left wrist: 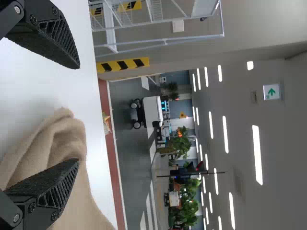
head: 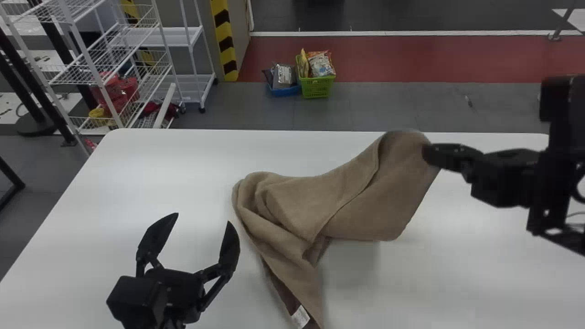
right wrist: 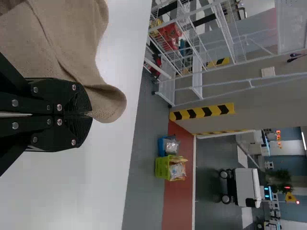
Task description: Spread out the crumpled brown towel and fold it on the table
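Racks [head: 173,37] of white wire and shelf stood at the far left of the head view, beyond the white table [head: 114,183], with red things [head: 119,93] on a low level. Nearer, over the table's left part, was the left gripper [head: 201,219], its two black fingers spread wide with nothing between them. Behind it, on the floor side, rose a post striped yellow and black [head: 224,41].

Next came the brown towel [head: 352,192], around the middle of the table and onto its right half. Its left part was bunched in soft folds just beside the left gripper's nearer finger; whether the two touched, I could not tell. A narrow end ran toward the robot, with a dark band and a white label [head: 300,316], while the right part was raised off the table. On the floor past the far edge sat a blue basket [head: 284,91] and, beside it, a green basket [head: 316,87], both filled with packets.

Farthest right, the right gripper [head: 427,153] had its fingers drawn together, pinching the towel's edge above the table.
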